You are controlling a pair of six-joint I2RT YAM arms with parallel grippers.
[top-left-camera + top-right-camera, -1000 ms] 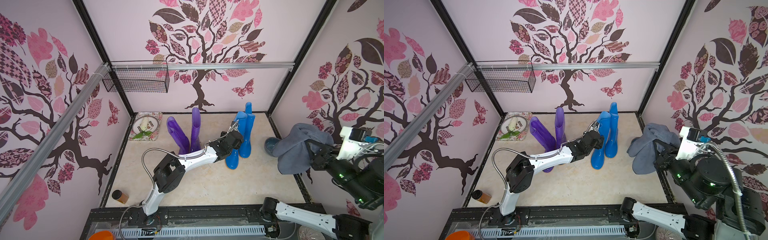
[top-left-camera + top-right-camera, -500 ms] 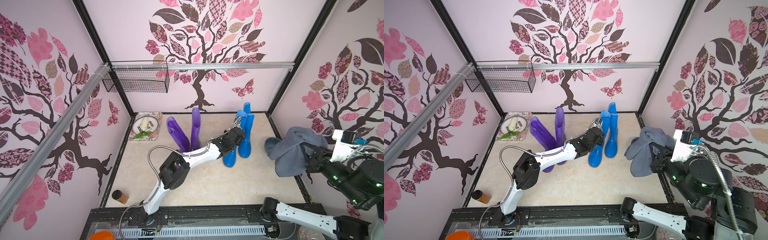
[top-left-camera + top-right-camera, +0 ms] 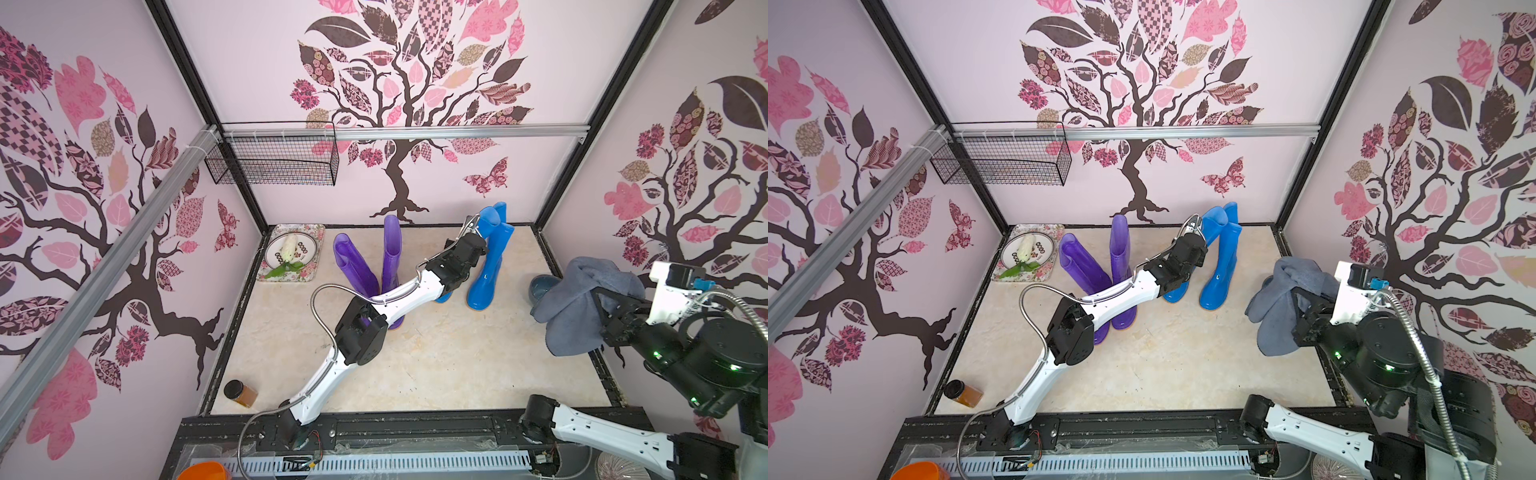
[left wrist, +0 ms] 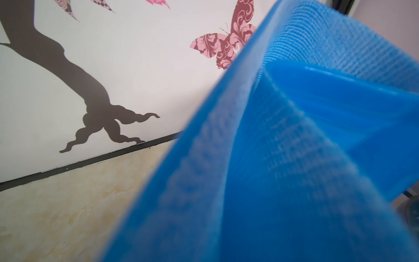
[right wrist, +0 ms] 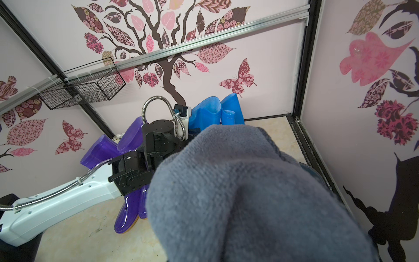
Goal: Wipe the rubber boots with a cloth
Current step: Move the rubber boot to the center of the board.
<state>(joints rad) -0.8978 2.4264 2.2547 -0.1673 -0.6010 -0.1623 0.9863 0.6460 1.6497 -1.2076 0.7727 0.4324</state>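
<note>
The left hand (image 3: 471, 226) was seen closed on the top rim of the leaning blue boot (image 3: 489, 218), whose long axis stood nearly upright at the back of the worktop (image 3: 436, 365). The cloth (image 3: 575, 307) was held bunched in the right hand (image 3: 600, 301), well apart on the boot's right. A leftward reach by that arm was judged necessary.
</note>
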